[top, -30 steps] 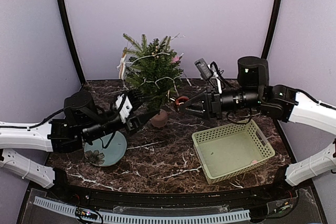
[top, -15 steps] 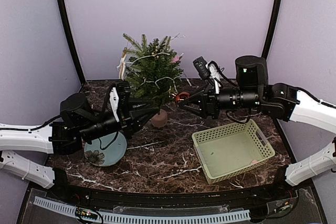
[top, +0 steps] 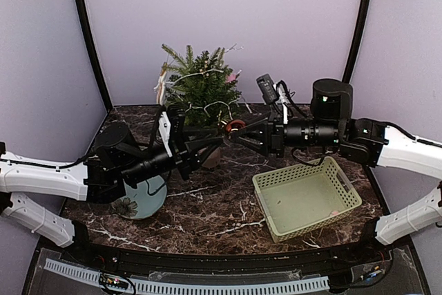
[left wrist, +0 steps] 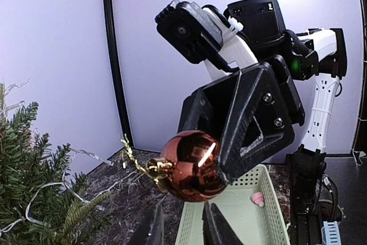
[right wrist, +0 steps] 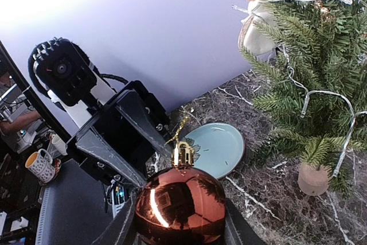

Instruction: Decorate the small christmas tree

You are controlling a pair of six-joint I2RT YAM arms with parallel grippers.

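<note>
The small christmas tree (top: 200, 94) stands at the back of the table in a beige-pink pot (top: 210, 157), hung with a light string and a few ornaments. It also shows in the right wrist view (right wrist: 309, 78). My right gripper (top: 239, 132) is shut on a shiny copper-red bauble (top: 235, 126) with a gold cap and cord, held in the air just right of the tree. In the right wrist view the bauble (right wrist: 180, 205) fills the space between the jaws. My left gripper (left wrist: 180, 230) is open, just below and in front of the bauble (left wrist: 192, 164), facing the right gripper.
A pale green basket (top: 293, 170) sits at the right front with a small pink thing (top: 334, 213) inside. A light blue plate (top: 141, 198) lies at the left, under my left arm. The purple back wall stands close behind the tree.
My left arm has swung right and risen, bringing its open gripper up to the bauble. My right gripper has shifted slightly left with the bauble.
</note>
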